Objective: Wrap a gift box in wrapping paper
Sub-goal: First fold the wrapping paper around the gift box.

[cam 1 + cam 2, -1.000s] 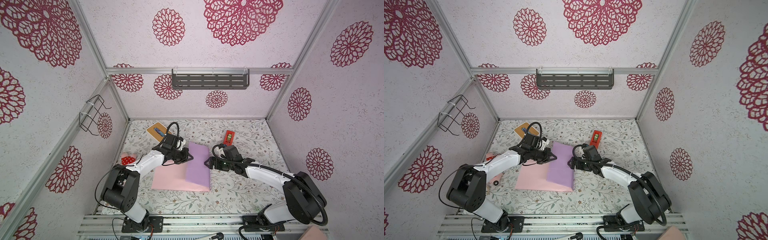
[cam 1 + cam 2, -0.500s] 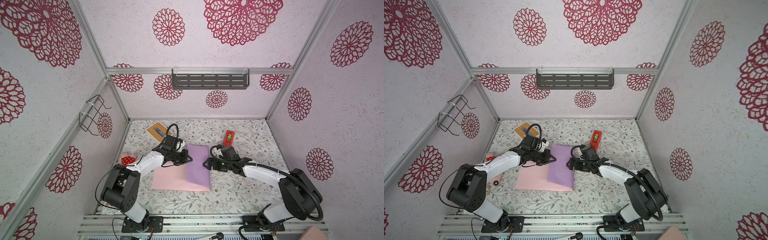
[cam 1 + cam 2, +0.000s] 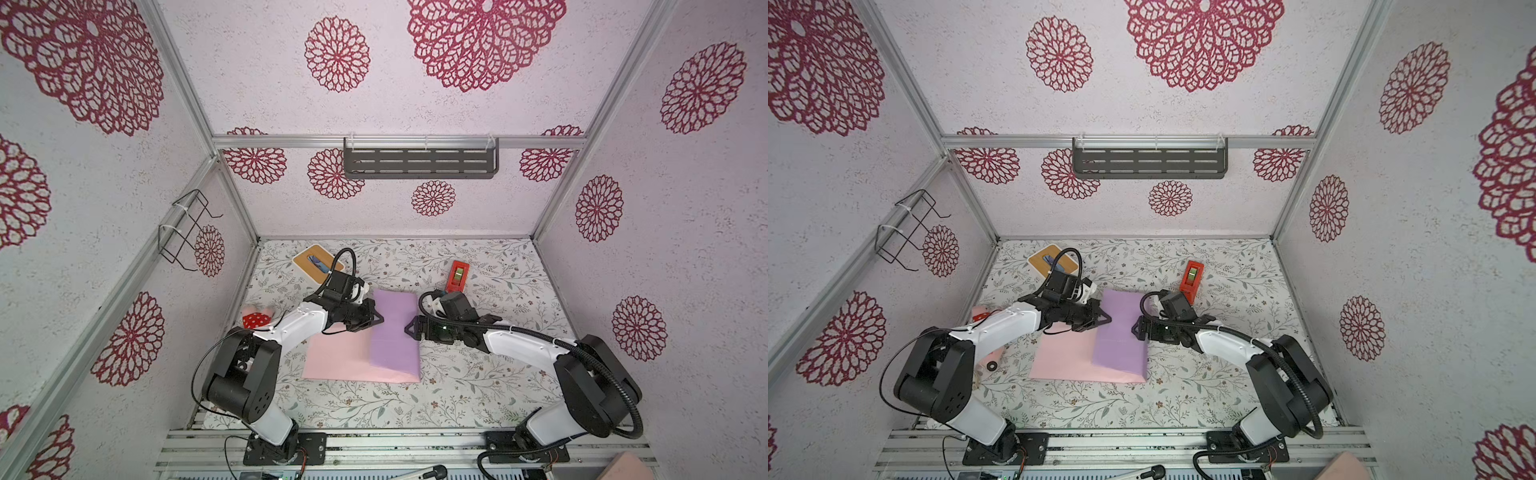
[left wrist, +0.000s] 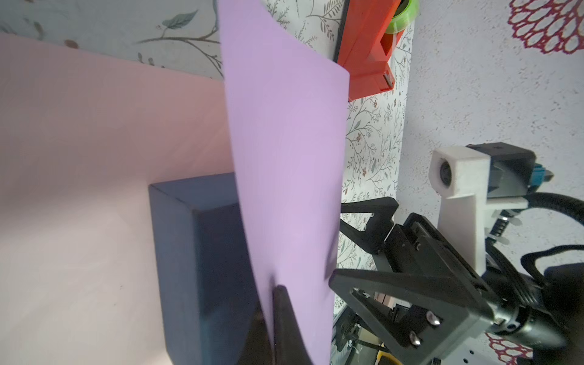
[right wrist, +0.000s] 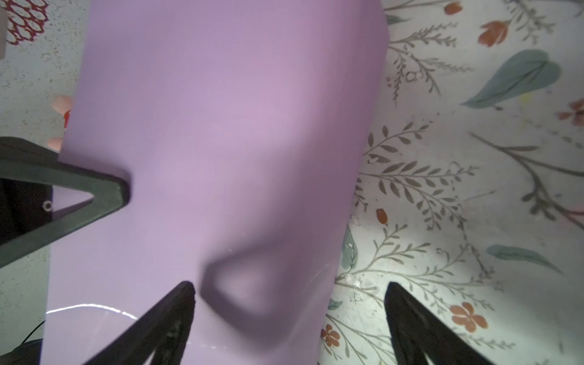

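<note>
The first fold is in hand; the wrapping paper (image 3: 337, 353) lies pink face up around the middle of the table (image 3: 478, 374), and its right part is turned up and over so the lilac face shows. The gift box (image 4: 189, 252) sits on the pink sheet beneath that raised flap; only the left wrist view shows it, both top views hide it. The left gripper (image 3: 376, 319) is clenched on the flap's free edge, holding it above the box. The right gripper (image 5: 289, 287) is released, jaws wide; one finger is over the lilac, the other over the table beside the fold. The next move probably calls for drawing the flap flat across the box top while the right gripper presses the crease against the box's side; the tape dispenser (image 3: 458, 274) waits toward the far edge.
</note>
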You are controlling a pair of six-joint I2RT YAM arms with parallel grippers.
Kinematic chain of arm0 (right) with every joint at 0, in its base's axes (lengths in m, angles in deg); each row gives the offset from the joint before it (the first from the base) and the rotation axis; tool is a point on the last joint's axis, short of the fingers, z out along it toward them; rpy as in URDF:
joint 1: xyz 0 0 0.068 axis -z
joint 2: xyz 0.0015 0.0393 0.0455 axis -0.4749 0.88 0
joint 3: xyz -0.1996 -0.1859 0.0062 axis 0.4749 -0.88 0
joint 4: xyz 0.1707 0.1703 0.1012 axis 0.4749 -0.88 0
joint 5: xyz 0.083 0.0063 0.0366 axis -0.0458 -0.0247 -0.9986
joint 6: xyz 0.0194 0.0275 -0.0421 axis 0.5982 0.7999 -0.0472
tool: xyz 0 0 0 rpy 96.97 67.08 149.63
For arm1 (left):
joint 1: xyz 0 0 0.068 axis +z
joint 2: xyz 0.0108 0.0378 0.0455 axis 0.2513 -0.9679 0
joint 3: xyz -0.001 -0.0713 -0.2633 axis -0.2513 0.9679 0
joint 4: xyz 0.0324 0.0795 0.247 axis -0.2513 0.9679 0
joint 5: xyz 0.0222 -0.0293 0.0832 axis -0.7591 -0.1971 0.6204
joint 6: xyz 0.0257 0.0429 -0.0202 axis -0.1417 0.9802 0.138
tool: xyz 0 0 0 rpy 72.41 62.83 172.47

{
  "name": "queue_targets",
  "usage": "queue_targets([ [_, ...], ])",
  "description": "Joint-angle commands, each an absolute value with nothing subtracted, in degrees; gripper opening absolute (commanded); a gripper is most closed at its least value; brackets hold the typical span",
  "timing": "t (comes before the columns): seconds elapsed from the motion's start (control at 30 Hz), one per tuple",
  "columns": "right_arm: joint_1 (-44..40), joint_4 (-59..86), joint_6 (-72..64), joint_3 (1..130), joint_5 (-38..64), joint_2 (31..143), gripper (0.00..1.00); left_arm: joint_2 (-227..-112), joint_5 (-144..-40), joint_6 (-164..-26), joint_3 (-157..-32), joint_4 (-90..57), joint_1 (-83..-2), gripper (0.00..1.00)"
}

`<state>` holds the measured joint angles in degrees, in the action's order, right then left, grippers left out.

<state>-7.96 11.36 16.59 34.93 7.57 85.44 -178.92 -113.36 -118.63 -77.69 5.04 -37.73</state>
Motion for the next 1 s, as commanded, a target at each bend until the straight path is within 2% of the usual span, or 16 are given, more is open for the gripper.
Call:
queue_targets([
  [0.0,-8.3,11.5,16.7,36.3,7.2,86.0,0.95,-180.2,-112.4,-117.6,-78.2,4.5,-37.0,0.00],
  [0.2,-8.5,11.4,16.8,35.9,7.8,86.9,0.95,-180.8,-112.0,-117.7,-78.4,4.5,-36.8,0.00],
  [0.33,-8.8,11.0,16.9,34.9,8.7,87.3,0.94,-180.9,-111.0,-117.6,-78.2,4.9,-36.8,0.06],
  [0.7,-9.3,12.1,17.8,32.2,9.3,87.9,0.93,-178.3,-104.5,-117.8,-77.4,7.4,-36.9,0.48],
  [0.87,-9.5,12.8,18.1,32.0,9.0,88.4,0.93,-176.8,-102.3,-117.9,-76.0,8.8,-37.1,0.75],
  [0.97,-9.5,12.8,18.0,32.0,8.9,88.4,0.93,-177.4,-104.3,-118.2,-75.5,8.7,-38.0,0.83],
])
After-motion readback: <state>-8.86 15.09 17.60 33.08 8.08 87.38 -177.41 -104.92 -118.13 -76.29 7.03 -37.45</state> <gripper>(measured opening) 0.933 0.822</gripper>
